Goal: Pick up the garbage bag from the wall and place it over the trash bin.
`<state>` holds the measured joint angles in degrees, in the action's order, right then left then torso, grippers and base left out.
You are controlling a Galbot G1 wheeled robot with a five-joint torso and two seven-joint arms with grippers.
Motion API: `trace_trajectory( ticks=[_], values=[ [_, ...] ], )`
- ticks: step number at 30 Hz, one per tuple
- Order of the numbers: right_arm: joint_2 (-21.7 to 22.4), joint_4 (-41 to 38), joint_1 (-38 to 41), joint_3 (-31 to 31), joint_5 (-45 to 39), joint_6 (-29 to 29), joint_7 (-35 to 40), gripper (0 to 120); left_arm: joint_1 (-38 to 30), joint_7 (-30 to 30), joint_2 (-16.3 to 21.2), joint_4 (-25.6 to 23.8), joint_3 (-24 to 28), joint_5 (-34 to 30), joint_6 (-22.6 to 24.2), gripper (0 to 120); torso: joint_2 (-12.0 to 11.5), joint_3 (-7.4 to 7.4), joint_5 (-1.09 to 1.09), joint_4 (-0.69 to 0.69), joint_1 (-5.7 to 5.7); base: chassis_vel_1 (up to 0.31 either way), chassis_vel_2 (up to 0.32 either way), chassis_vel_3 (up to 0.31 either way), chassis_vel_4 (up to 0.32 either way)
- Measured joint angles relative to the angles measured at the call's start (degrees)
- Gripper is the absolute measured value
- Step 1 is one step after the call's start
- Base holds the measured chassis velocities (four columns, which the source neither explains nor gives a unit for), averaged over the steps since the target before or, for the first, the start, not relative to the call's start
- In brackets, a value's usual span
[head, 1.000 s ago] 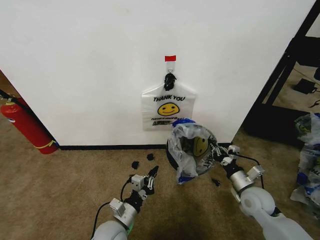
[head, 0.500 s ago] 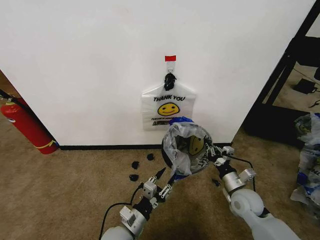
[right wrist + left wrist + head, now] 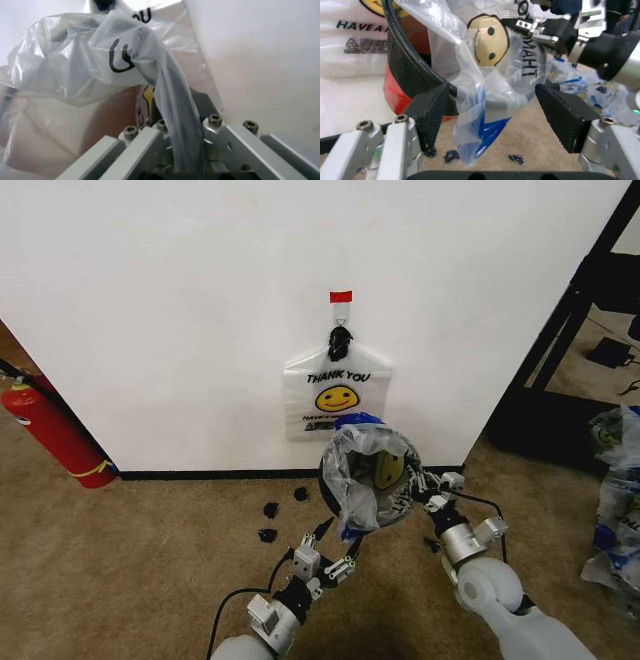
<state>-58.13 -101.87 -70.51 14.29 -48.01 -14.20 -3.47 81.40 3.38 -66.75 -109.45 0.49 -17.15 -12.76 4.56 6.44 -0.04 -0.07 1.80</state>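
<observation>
Right pincer [image 3: 418, 495] pinches the garbage bag [image 3: 365, 475], lettered "THANK YOU", over the trash bin [image 3: 412, 80]; left pincer [image 3: 335, 542] gapes empty.

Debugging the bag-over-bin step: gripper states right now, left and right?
Left gripper: open, fingers either side of the garbage bag's hanging edge at the trash bin.
Right gripper: shut on the garbage bag at the bin's rim.

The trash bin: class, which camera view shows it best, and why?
The head view: the whole trash bin under the garbage bag. The left wrist view shows its mesh wall and red base; the right wrist view mostly bag.
</observation>
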Motion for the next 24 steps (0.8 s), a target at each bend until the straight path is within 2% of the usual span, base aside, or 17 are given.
trace_trajectory(
  ticks=[1, 2, 4, 5, 9, 10, 17, 18, 21, 24],
  values=[
    [-0.02, -0.23, -0.12, -0.07, 0.14, -0.02, -0.01, 1, -0.36, -0.41, -0.23, 0.35, 0.04, 0.00, 0.09, 69, 0.00, 0.00, -0.01, -0.01, 0.00, 0.000, 0.000, 0.000, 0.000],
    [-0.03, -0.38, -0.21, -0.09, 0.23, -0.03, 0.00, 1, -0.67, -0.74, -0.35, 0.57, 0.05, 0.01, 0.16, 63, 0.00, 0.00, -0.04, -0.02, 0.00, 0.000, 0.000, 0.000, 0.000],
    [-0.04, -0.44, -0.23, -0.09, 0.25, -0.05, 0.00, 1, -0.73, -0.85, -0.36, 0.62, 0.06, 0.01, 0.20, 61, 0.00, 0.00, -0.03, -0.02, 0.00, 0.000, 0.000, 0.000, 0.000],
    [-0.05, -0.52, -0.28, -0.12, 0.28, -0.05, 0.01, 1, -0.82, -1.03, -0.35, 0.75, 0.07, 0.04, 0.28, 55, 0.00, 0.00, -0.02, -0.01, 0.00, 0.000, 0.000, 0.000, 0.000],
    [-0.17, -0.76, -0.33, -0.25, 0.29, -0.05, 0.01, 1, -0.97, -1.14, -0.41, 1.05, 0.04, 0.07, 0.37, 40, 0.00, 0.00, -0.02, -0.01, 0.00, 0.000, 0.000, 0.000, 0.000],
    [-0.17, -0.76, -0.33, -0.25, 0.29, -0.05, 0.01, 1, -0.97, -1.14, -0.41, 1.05, 0.04, 0.07, 0.37, 40, 0.00, 0.00, -0.02, -0.01, 0.00, 0.000, 0.000, 0.000, 0.000],
    [-0.17, -1.22, -0.32, -0.37, 0.28, -0.05, 0.05, 1, -0.87, -1.23, -0.35, 1.02, -0.12, 0.05, 0.41, 10, 0.00, 0.00, -0.02, -0.01, 0.00, 0.000, 0.000, 0.000, 0.000],
    [-0.17, -1.22, -0.32, -0.37, 0.28, -0.05, 0.05, 1, -0.87, -1.23, -0.35, 1.02, -0.12, 0.05, 0.41, 10, 0.00, 0.00, -0.02, -0.01, 0.00, 0.000, 0.000, 0.000, 0.000],
    [-0.16, -0.76, -0.32, -0.21, 0.41, -0.05, 0.05, 1, -0.72, -1.23, -0.18, 0.76, -0.25, 0.03, 0.41, 0, 0.00, 0.00, -0.02, -0.01, 0.00, 0.000, 0.000, 0.000, 0.000],
    [-0.14, -0.26, -0.32, -0.06, 0.78, -0.05, 0.05, 1, -0.62, -1.23, -0.10, 0.58, -0.31, 0.00, 0.41, 0, 0.00, 0.00, -0.02, -0.01, 0.00, 0.000, 0.000, 0.000, 0.000]
  ],
)
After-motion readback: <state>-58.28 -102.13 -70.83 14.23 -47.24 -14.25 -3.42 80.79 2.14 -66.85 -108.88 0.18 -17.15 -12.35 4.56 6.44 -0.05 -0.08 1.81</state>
